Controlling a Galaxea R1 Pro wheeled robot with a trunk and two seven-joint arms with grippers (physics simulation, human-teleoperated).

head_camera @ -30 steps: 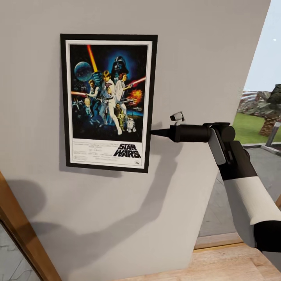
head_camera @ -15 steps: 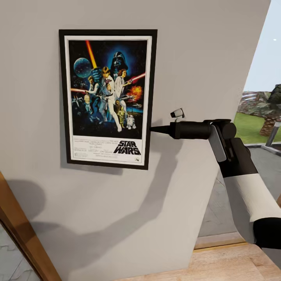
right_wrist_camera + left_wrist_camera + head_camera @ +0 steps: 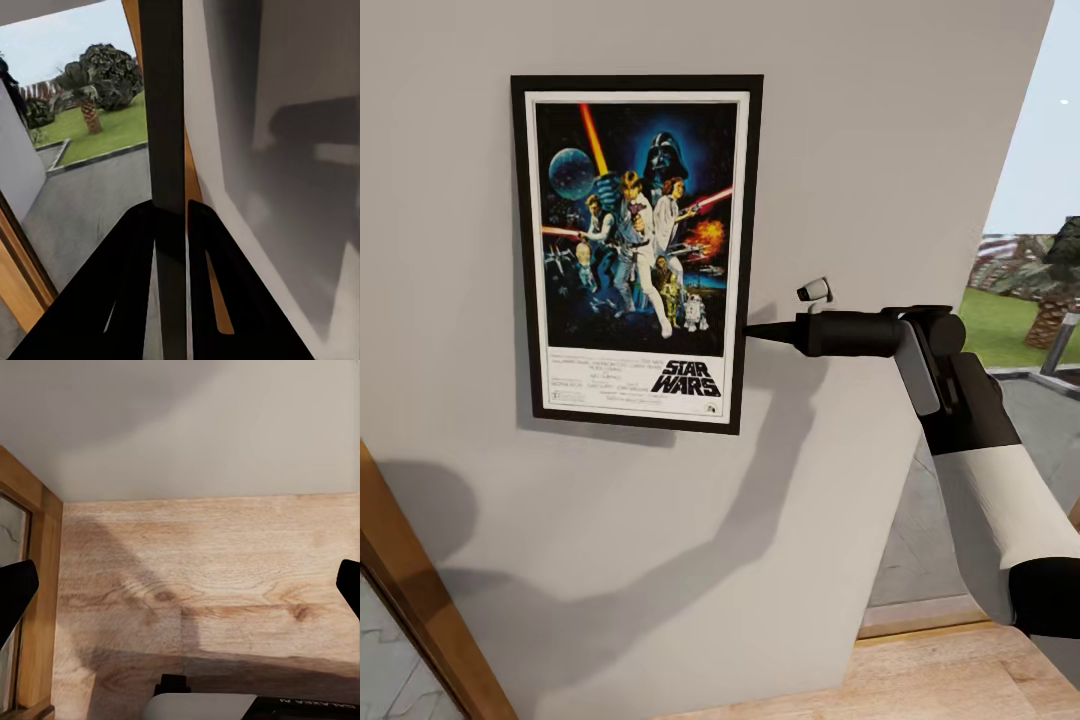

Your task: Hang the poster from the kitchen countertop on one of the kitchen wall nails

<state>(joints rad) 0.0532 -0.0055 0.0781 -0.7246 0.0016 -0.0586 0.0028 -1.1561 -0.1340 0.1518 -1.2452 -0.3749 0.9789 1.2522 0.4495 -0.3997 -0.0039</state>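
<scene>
Black-framed, the poster (image 3: pixel 637 252) is held just off the grey wall (image 3: pixel 860 150), slightly higher than a second ago and steady since. The right gripper (image 3: pixel 752 331) pinches its frame edge between its fingers (image 3: pixel 135 285). Likely the frame has reached nail height; release seems next.

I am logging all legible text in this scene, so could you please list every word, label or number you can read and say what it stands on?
"STAR WARS": logo in the white lower border of the poster, which is just off the wall.
Small credit lines beside and under the logo: too small to read.
White lettering at the edge of the left wrist view, on a dark part of the robot: cut off, but readable as "GALAXEA AI".
</scene>
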